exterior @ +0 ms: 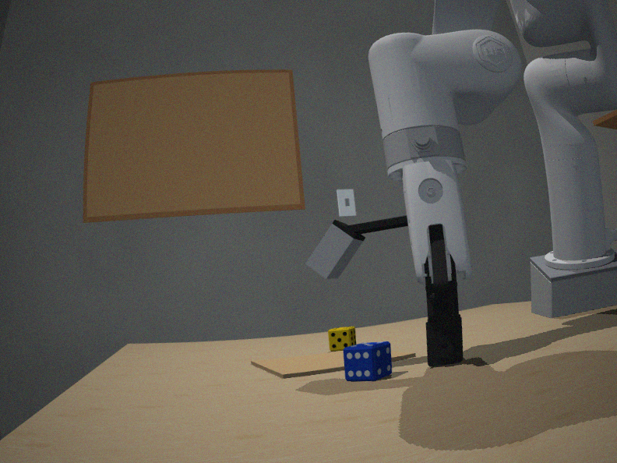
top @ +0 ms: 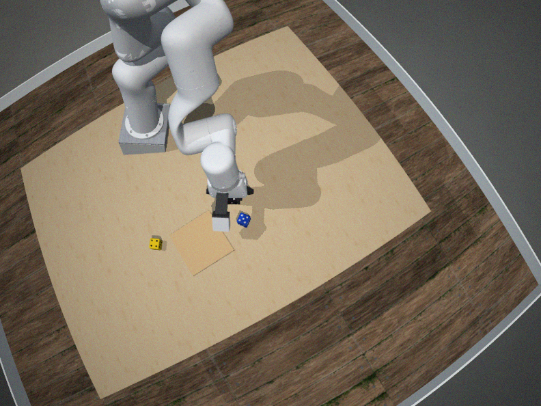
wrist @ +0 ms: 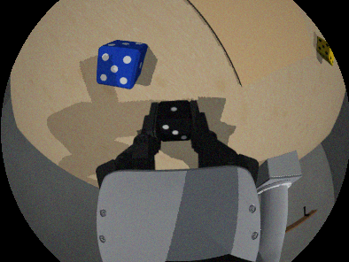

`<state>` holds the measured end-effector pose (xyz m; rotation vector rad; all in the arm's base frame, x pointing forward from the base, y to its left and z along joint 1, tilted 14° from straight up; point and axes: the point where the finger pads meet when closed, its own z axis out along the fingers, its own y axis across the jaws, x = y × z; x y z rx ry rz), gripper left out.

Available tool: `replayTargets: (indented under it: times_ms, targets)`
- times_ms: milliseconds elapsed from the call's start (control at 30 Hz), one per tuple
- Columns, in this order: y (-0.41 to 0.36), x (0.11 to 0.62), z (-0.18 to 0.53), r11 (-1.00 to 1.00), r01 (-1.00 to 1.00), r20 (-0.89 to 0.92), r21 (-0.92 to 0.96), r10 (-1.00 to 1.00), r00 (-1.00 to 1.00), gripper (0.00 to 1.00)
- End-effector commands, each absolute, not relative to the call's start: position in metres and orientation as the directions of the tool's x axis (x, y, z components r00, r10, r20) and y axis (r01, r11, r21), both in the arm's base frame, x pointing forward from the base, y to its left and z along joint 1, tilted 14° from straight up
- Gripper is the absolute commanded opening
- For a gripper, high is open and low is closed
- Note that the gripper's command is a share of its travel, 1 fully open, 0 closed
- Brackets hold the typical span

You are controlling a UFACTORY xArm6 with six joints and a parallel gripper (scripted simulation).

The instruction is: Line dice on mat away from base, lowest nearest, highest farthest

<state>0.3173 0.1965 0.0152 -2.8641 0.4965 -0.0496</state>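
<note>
My gripper [exterior: 442, 351] stands upright with its fingertips down at the table top, just off the near corner of the thin tan mat [top: 201, 242]. In the wrist view the fingers are shut on a black die [wrist: 173, 122] with white pips. The black die is partly hidden in the top view and fully in the exterior view. A blue die [top: 243, 219] [wrist: 121, 64] lies on the table right beside the gripper, off the mat, showing five on top. A yellow die [top: 155, 243] lies on the table on the mat's other side, off the mat.
The robot's base [top: 143, 130] stands on the large beige table cover behind the mat. The wrist camera box [top: 220, 221] hangs over the mat's corner. Dark wooden floor surrounds the cover.
</note>
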Motion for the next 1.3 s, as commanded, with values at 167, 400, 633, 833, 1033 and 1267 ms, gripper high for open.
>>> replayTargets:
  times_ms: [167,400,633,833,1033,1267]
  targets:
    - [0.196,0.318,0.02,-0.915,-0.328,-0.005,-0.237,-0.336,0.942,0.27]
    - [0.188,0.315,0.057,-0.915,-0.328,-0.005,-0.237,-0.336,0.942,0.27]
    - [0.179,0.312,0.096,-0.915,-0.328,-0.005,-0.237,-0.336,0.942,0.27]
    - [0.175,0.311,0.113,-0.915,-0.328,-0.005,-0.237,-0.336,0.942,0.27]
    - [0.175,0.311,0.113,-0.915,-0.328,-0.005,-0.237,-0.336,0.942,0.27]
    - [0.169,0.314,0.112,-0.922,-0.306,0.001,-0.236,-0.315,0.949,0.27]
